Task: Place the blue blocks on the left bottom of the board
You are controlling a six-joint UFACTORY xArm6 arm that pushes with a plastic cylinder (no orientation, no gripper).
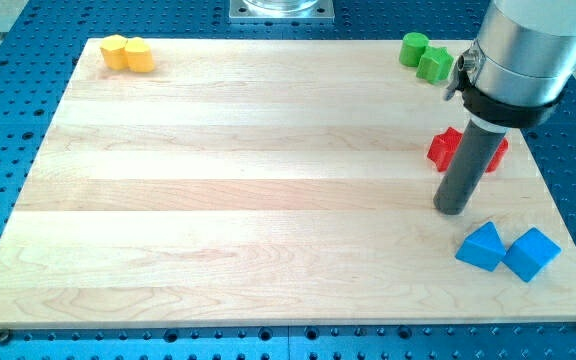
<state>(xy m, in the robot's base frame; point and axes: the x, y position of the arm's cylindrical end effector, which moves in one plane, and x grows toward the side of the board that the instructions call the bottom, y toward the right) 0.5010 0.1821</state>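
Two blue blocks lie side by side at the view's bottom right of the wooden board: a blue triangular block and a blue cube-like block, touching each other. My tip rests on the board just above and to the left of the blue triangular block, a small gap apart. The dark rod rises from it to the arm's silver body at the view's top right.
Two red blocks sit behind the rod near the right edge, partly hidden. Two green blocks lie at the top right. Two yellow blocks lie at the top left corner. A blue perforated table surrounds the board.
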